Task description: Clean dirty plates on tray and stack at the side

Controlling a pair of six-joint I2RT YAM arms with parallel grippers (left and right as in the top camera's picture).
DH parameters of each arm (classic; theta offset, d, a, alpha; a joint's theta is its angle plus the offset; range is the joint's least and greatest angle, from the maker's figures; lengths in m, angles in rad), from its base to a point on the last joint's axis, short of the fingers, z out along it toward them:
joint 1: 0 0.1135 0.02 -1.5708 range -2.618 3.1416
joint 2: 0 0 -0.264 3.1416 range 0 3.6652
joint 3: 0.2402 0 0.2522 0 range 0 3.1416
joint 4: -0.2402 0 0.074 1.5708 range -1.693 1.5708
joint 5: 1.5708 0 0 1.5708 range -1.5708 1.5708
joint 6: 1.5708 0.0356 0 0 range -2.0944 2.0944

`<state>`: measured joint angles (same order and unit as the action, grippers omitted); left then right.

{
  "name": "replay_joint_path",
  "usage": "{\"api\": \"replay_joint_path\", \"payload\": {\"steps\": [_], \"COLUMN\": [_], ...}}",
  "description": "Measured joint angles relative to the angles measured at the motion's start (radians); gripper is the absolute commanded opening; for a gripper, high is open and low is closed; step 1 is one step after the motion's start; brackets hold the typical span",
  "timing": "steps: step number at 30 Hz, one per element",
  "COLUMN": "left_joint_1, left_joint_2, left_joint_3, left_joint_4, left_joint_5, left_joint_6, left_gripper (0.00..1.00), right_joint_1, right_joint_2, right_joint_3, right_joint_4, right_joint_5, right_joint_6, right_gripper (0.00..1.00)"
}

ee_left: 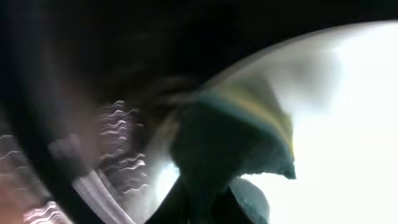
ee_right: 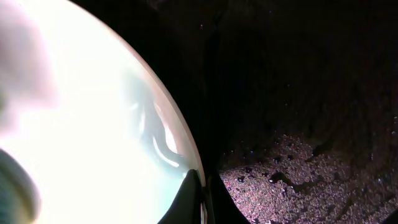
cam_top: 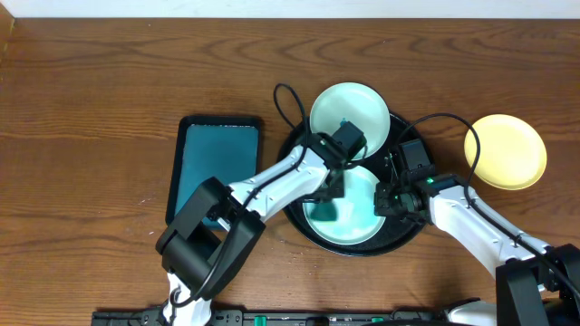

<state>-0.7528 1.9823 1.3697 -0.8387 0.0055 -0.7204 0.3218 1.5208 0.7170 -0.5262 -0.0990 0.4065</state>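
The round black tray (cam_top: 409, 136) holds two mint-aqua plates. The far plate (cam_top: 358, 104) has a small blue smudge near its middle. My left gripper (cam_top: 331, 195) is shut on a dark teal sponge (ee_left: 239, 140) and presses it on the near plate (cam_top: 358, 222). My right gripper (cam_top: 388, 201) is shut on that plate's right rim (ee_right: 186, 155); the wet tray floor (ee_right: 311, 180) shows beside it. The pale yellow plate (cam_top: 506, 150) lies on the table right of the tray.
A rectangular teal tray (cam_top: 217, 163) with a dark rim lies left of the black tray. Cables loop over the black tray's far rim. The table's front edge runs just below the arm bases.
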Motion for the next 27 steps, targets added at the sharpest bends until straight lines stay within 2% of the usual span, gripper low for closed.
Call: {"api": "replay_joint_path", "payload": {"steps": [5,9,16,22,27], "left_joint_1": [0.029,0.075,0.250,0.467,0.612], "left_joint_2": [-0.041,-0.177,-0.400,-0.407,-0.398], "left_joint_3": [0.088,0.098,0.114,0.008,-0.177], "left_joint_4": [-0.158,-0.213,-0.327,-0.291,-0.149], "left_joint_5": [-0.091,-0.126,-0.166,-0.171,-0.095], "left_joint_6": [0.009,0.014,0.082,0.177,0.259], "left_gripper": [0.07,0.08,0.08,0.08,0.07], "right_joint_1": [0.000,0.000,0.000,0.000,0.016], "right_joint_2": [0.000,0.000,-0.018,-0.161,-0.280], "right_joint_3": [0.000,0.000,0.024,0.102,0.154], "right_joint_4": [-0.002,0.008,-0.042,-0.134,-0.200], "right_joint_5": [-0.009,-0.008,-0.009,0.003,0.130], "right_joint_6": [0.000,-0.023,-0.110,-0.138,-0.148], "right_gripper": [0.01,0.01,0.01,0.01,0.01]}}
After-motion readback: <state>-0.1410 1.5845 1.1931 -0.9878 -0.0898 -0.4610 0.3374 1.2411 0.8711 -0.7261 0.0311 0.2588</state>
